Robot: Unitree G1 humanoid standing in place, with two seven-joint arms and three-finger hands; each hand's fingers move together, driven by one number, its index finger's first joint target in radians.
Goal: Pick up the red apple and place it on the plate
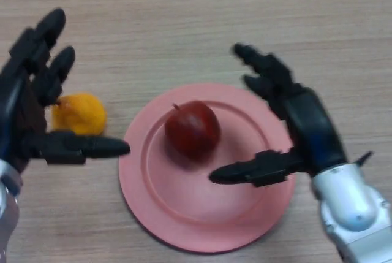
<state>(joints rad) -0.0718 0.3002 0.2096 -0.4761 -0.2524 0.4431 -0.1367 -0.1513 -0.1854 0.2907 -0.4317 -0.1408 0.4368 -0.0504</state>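
The red apple [192, 129] sits on the pink plate [184, 214], a little left of its middle, stem up. My right hand [301, 122] is open above the plate's right side, thumb pointing left below the apple and fingers spread to the apple's right, not touching it. My left hand [30, 97] is open at the left edge of the view, fingers straight and thumb pointing right toward the plate's rim.
An orange fruit [81, 114] lies on the wooden table [184, 18] just left of the plate, partly behind my left hand.
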